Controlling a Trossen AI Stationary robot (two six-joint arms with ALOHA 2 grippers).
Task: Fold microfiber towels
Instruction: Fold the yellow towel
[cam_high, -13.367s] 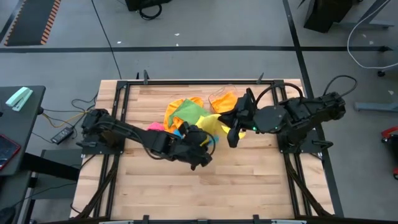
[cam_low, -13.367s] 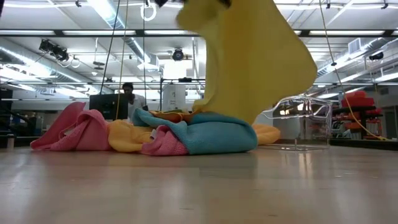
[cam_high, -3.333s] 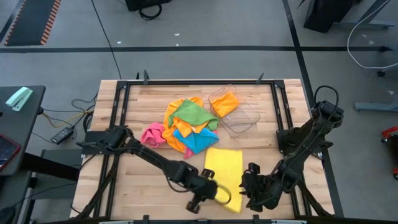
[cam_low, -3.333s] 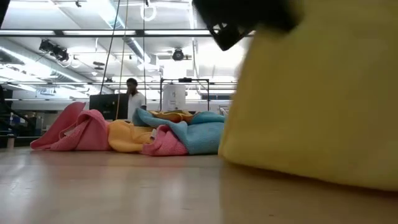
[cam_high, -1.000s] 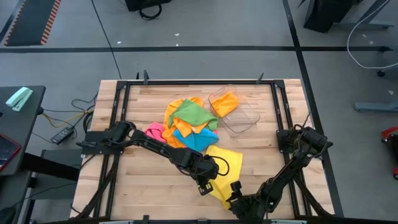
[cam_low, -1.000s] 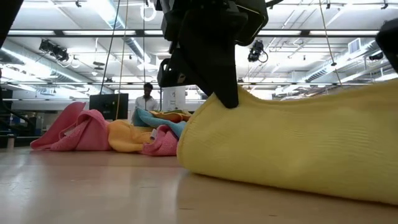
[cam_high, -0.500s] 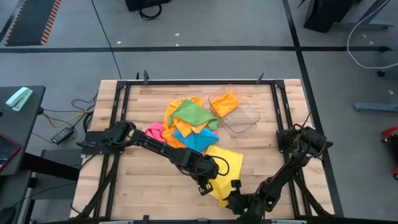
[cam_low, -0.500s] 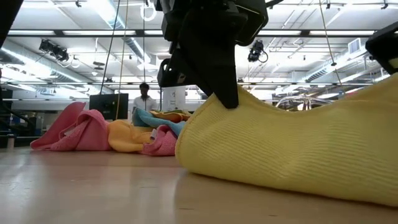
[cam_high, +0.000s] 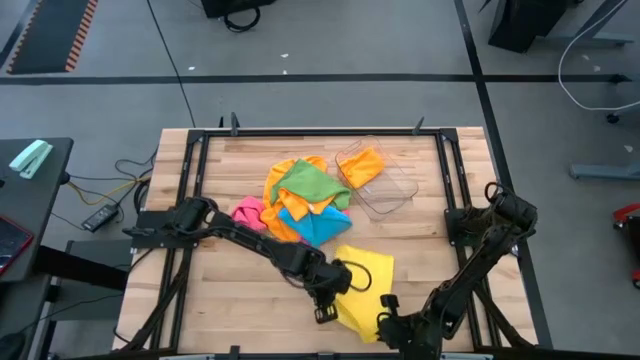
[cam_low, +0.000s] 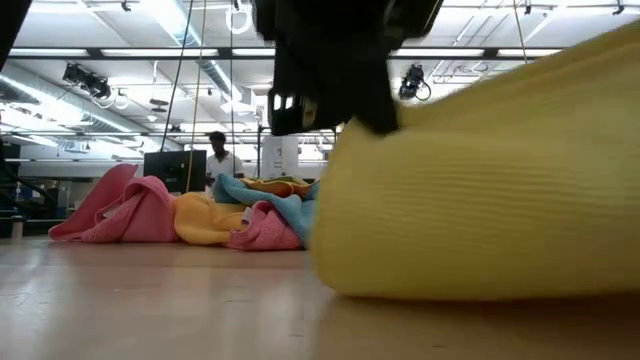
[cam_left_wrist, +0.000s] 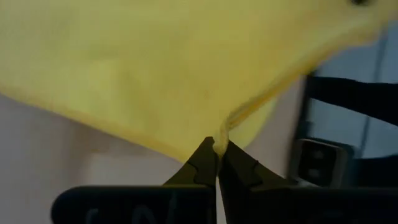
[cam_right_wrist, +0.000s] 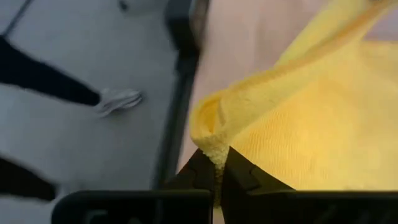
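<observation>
The yellow towel (cam_high: 365, 290) is spread out with its near edge held up off the wooden table (cam_high: 240, 300), just on the near side of the pile of towels (cam_high: 295, 205) at the table's middle. The left gripper (cam_high: 330, 300) is at the edge of the yellow towel that faces away from the right arm, its fingers (cam_left_wrist: 208, 163) clamped on a thin fold of the cloth. The right gripper (cam_high: 388, 318) is at the towel's nearest corner, farther from the pile, its fingers (cam_right_wrist: 202, 167) pinched tight on a bunched corner of the same towel. Between the two grips the cloth humps up off the table. The pile holds orange, green, blue and pink cloths. A clear plastic tray (cam_high: 385, 190) with an orange cloth (cam_high: 362, 163) inside sits just beside the pile, on its right-arm side. A person (cam_low: 216, 155) stands in the room beyond the pile.
</observation>
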